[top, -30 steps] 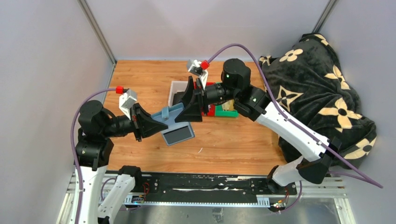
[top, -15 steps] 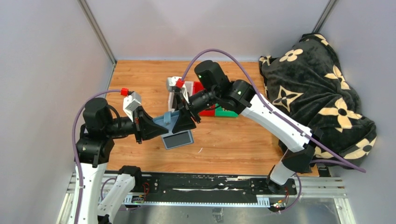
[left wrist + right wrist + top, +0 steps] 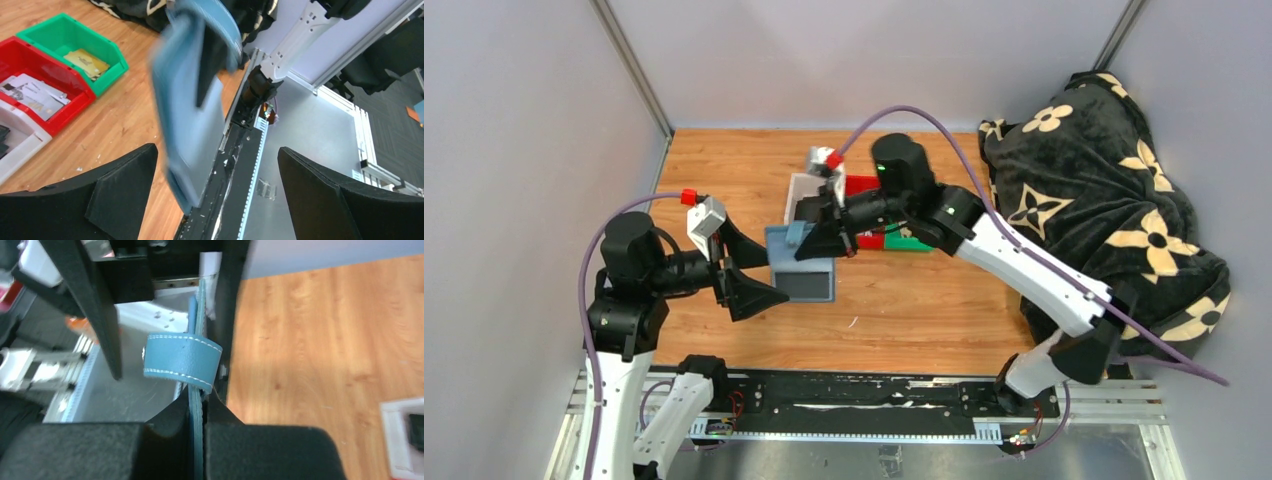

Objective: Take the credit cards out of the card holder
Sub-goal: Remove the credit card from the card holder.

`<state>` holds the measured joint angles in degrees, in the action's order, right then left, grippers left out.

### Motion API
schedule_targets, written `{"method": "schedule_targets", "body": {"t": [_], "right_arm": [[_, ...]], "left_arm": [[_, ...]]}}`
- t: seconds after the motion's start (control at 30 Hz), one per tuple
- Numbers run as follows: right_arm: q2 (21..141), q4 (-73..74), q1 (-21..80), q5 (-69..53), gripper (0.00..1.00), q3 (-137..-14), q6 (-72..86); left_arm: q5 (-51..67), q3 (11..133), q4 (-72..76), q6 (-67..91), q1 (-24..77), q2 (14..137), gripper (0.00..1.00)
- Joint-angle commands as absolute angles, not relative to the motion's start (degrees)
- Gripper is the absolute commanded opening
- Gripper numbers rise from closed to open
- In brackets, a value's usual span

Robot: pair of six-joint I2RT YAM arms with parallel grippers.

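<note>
Right tool (image 3: 812, 238) outstretched, clamped on card holder (image 3: 796, 272) — left tool (image 3: 748, 270) agape beside it

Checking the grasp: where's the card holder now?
Top view, mid-table: card holder clamped in the right pincer, just in front of the white bin, open left pincer at its left.

Bins and blanket (image 3: 1094, 200) on the table (image 3: 924, 300)
White bin (image 3: 20, 150), red bin (image 3: 75, 112) and green bin (image 3: 107, 77) stand in a row; the black flowered blanket is heaped at the right.
</note>
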<state>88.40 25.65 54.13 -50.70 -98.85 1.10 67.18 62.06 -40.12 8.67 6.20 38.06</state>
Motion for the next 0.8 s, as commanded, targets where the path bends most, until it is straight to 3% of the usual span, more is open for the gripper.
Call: {"method": "schedule_targets", "body": {"t": [0.0, 0.2, 0.57, 0.77], "right_arm": [[75.8, -16.3, 48.4, -44.0, 0.0, -81.1, 29.0], [69.5, -40.4, 48.7, -35.0, 0.0, -66.6, 44.0], [70.5, -51.3, 49.7, -29.7, 0.0, -60.9, 49.2], [73.4, -56.7, 52.6, -23.2, 0.0, -60.7, 48.9]], "left_arm": [[64.4, 59.2, -32.2, 16.8, 6.2, 35.3, 1.0], [59.8, 52.4, -8.7, 39.4, 6.3, 30.7, 1.0], [56.2, 51.0, 5.3, 54.6, 6.2, 30.8, 1.0], [54.8, 48.9, 6.9, 54.9, 6.2, 31.1, 0.8]]}}
